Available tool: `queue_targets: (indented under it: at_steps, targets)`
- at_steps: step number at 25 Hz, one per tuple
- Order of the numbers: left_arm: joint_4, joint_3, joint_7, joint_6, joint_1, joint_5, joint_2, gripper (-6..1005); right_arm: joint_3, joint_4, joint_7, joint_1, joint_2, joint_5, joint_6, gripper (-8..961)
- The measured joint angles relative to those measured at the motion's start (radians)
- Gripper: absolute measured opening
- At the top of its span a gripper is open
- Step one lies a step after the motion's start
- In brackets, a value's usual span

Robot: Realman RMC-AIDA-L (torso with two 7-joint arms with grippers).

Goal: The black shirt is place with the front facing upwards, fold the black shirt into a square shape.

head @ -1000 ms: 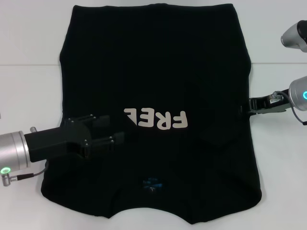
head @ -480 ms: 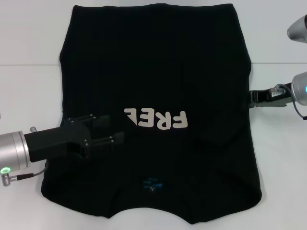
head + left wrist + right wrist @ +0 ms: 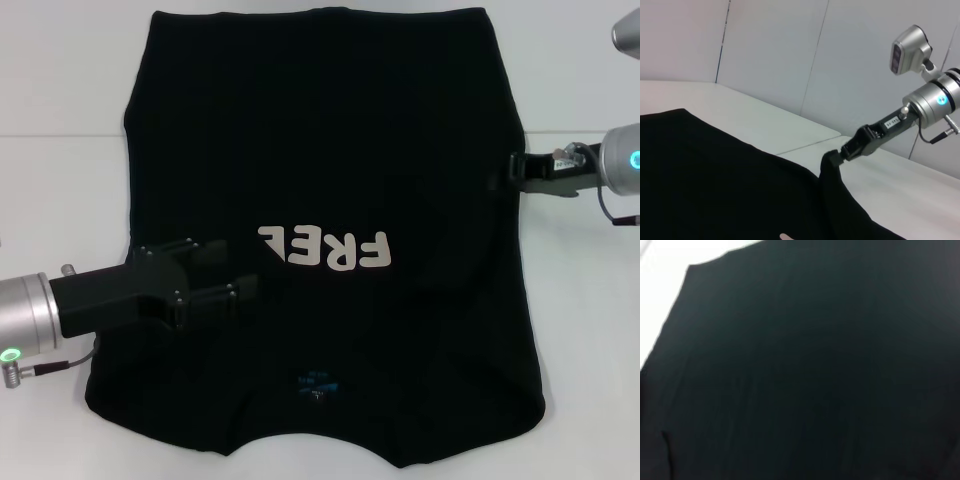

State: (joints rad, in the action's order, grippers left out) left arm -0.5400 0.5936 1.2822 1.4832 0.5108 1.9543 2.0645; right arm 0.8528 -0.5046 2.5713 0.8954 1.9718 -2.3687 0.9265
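Right gripper (image 3: 517, 172) is pinching the black shirt (image 3: 330, 150) at its side edge, lifting it for a fold. Left gripper (image 3: 235, 278) hovers over the chest, not pinning it; can't tell its jaw state.

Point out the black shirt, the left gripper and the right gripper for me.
black shirt (image 3: 330, 130): head view, plain cloth above the print.
left gripper (image 3: 245, 272): head view, between its fingertips over the shirt.
right gripper (image 3: 832, 156): left wrist view, tip at the shirt's edge.
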Motion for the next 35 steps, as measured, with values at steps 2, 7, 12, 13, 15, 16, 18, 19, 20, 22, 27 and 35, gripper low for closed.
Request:
queue_targets:
  at_steps: [2, 7, 12, 13, 15, 16, 18, 19, 20, 22, 27, 35]
  targets:
    - [0.000, 0.000, 0.000, 0.000, 0.000, 0.000, 0.000, 734, 0.000, 0.003, -0.001, 0.005, 0.004, 0.021, -0.006, 24]
    - [0.000, 0.000, 0.000, 0.000, 0.000, 0.000, 0.000, 734, 0.000, 0.015, -0.031, 0.011, 0.016, 0.091, -0.017, 28]
    - [0.000, 0.000, 0.000, 0.000, -0.003, 0.000, 0.001, 734, 0.000, 0.056, -0.132, 0.008, 0.024, 0.264, -0.011, 33]
    - [0.000, 0.000, 0.000, 0.000, -0.003, 0.000, 0.001, 734, 0.000, 0.066, -0.157, 0.004, 0.024, 0.301, -0.012, 34]
    - [0.000, 0.000, 0.000, 0.000, -0.003, 0.000, 0.002, 735, 0.000, 0.089, -0.206, -0.006, 0.024, 0.383, -0.012, 108]
    - [0.000, 0.000, 0.000, 0.000, -0.003, 0.000, 0.002, 735, 0.000, 0.098, -0.225, -0.013, 0.023, 0.419, -0.012, 145]
    - [0.000, -0.005, 0.001, 0.000, -0.003, 0.000, 0.003, 735, 0.000, 0.106, -0.249, -0.028, 0.021, 0.468, -0.011, 219]
    - [0.000, -0.010, 0.004, 0.000, -0.003, 0.000, 0.003, 735, 0.000, 0.108, -0.258, -0.037, 0.020, 0.489, -0.009, 256]
    - [0.000, -0.017, 0.008, 0.000, -0.004, 0.000, 0.003, 735, 0.000, 0.107, -0.262, -0.048, 0.019, 0.503, -0.009, 327]
    - [0.002, -0.028, 0.020, 0.001, -0.005, -0.004, 0.003, 735, 0.000, 0.107, -0.268, -0.066, 0.016, 0.526, -0.009, 469]
    - [0.012, -0.039, 0.049, 0.006, -0.005, -0.011, 0.000, 735, -0.016, 0.106, -0.328, -0.102, 0.013, 0.584, 0.018, 711]
    - [0.025, -0.040, 0.095, 0.009, -0.003, -0.025, -0.007, 736, -0.065, 0.107, -0.530, -0.137, 0.014, 0.723, 0.203, 810]
